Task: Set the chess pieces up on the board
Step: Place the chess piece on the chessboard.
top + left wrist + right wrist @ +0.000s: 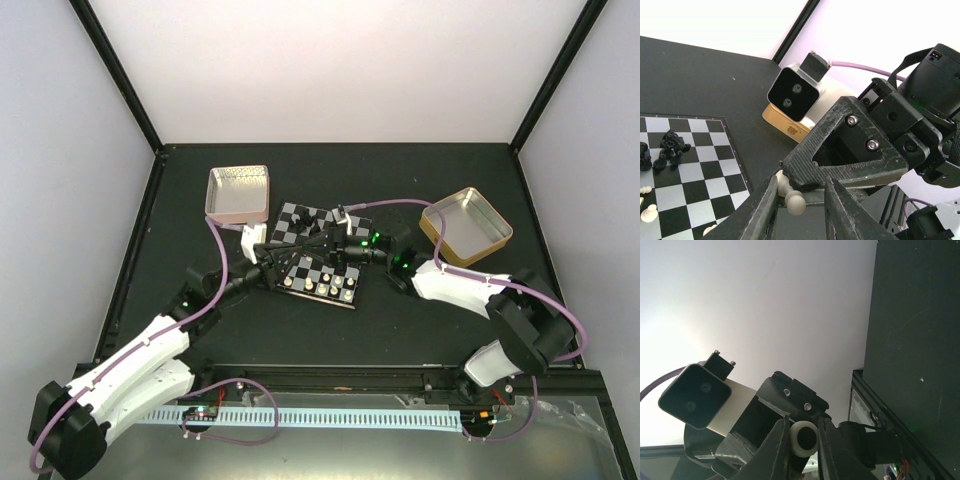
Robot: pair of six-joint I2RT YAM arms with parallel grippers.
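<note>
Over the board [300, 222] my two grippers meet tip to tip. A cream-white pawn [795, 202] lies sideways between them. My right gripper [803, 417] is shut on the pawn's [804, 439] round base. Its ribbed fingers [840, 150] show in the left wrist view. My left gripper [801, 185] stands open around the pawn's head, with the left finger against it and the right finger apart. Black pieces [670, 147] cluster on the board [690, 170], with white pieces [649, 212] near its corner. From above, white pieces [310, 285] line the near rows.
A pink tin [238, 193] sits at the board's far left corner. A gold tin [467, 227] lies to the right, and it also shows behind the right wrist camera as the gold tin [785, 122]. Pale walls bound the table.
</note>
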